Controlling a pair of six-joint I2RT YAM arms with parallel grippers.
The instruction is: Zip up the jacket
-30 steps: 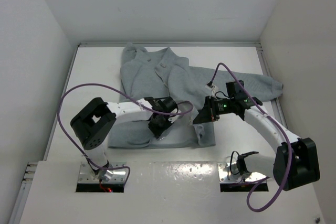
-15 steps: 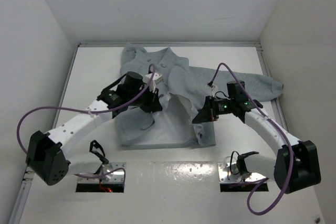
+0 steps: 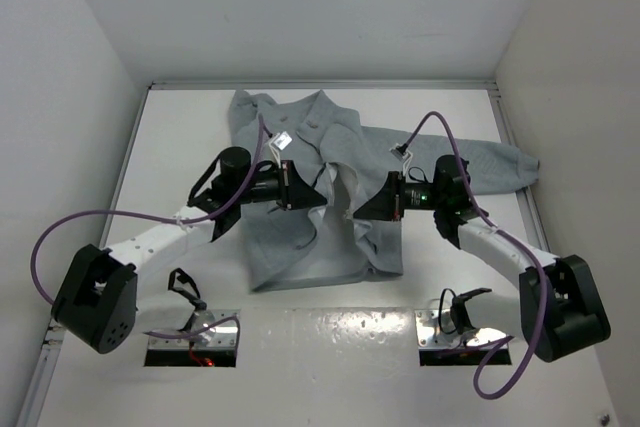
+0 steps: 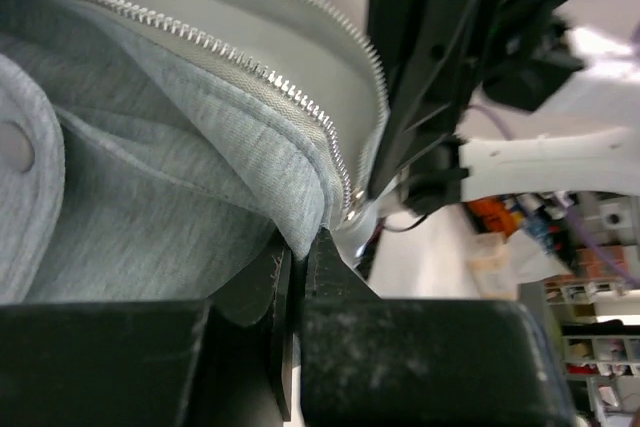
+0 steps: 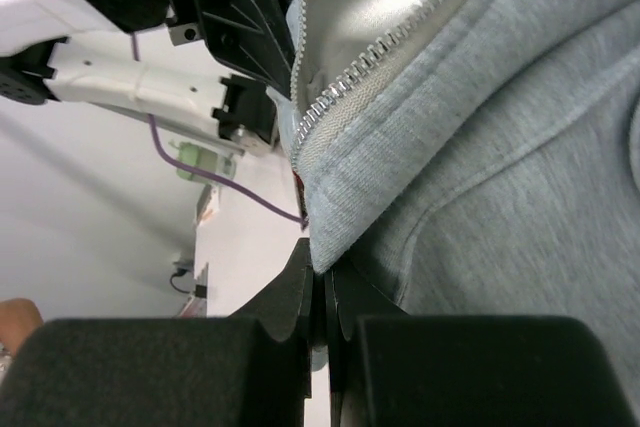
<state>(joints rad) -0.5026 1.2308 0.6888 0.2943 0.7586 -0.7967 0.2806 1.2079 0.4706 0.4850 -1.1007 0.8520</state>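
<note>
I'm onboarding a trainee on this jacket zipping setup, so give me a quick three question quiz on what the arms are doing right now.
1. True or false: the left gripper is shut on the jacket's front edge.
2. The right gripper grips: A) a sleeve cuff, B) the zipper edge, C) nothing.
3. Fill in: between the grippers, the two rows of zipper teeth are ___ (joined or apart).
Key: 1 true; 2 B; 3 apart.
</note>
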